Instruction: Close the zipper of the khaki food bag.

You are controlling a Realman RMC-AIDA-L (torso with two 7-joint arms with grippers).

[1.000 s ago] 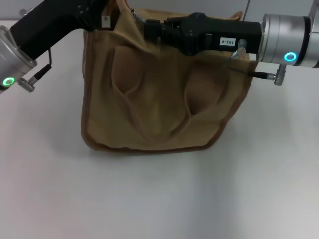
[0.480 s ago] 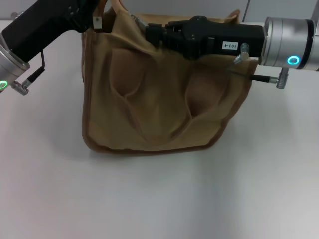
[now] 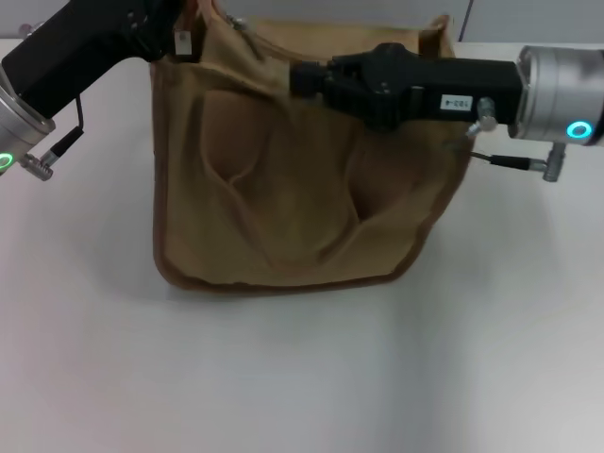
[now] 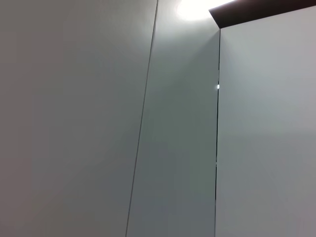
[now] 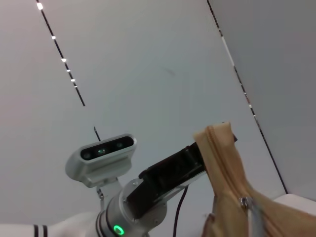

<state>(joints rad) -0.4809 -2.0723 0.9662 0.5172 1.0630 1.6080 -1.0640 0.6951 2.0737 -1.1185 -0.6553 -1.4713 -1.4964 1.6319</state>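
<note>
The khaki food bag [image 3: 283, 208] stands on the white table, its front sagging in folds. My left gripper [image 3: 184, 19] is shut on the bag's top left corner and holds it up; it also shows in the right wrist view [image 5: 195, 155] at the bag's end. My right gripper [image 3: 294, 77] reaches across the bag's top from the right. In the right wrist view the zipper [image 5: 224, 163] runs down the raised edge of the bag [image 5: 232, 217] to the small silver pull [image 5: 243, 201], with its grey tab hanging from it. The left wrist view shows only wall panels.
The white table [image 3: 283, 377] extends in front of the bag and to both sides. My left wrist camera [image 5: 101, 155] shows in the right wrist view on the left arm.
My right gripper has moved to the right along the bag's top, and the top fabric follows it. My left gripper moved slightly and holds the left corner.
</note>
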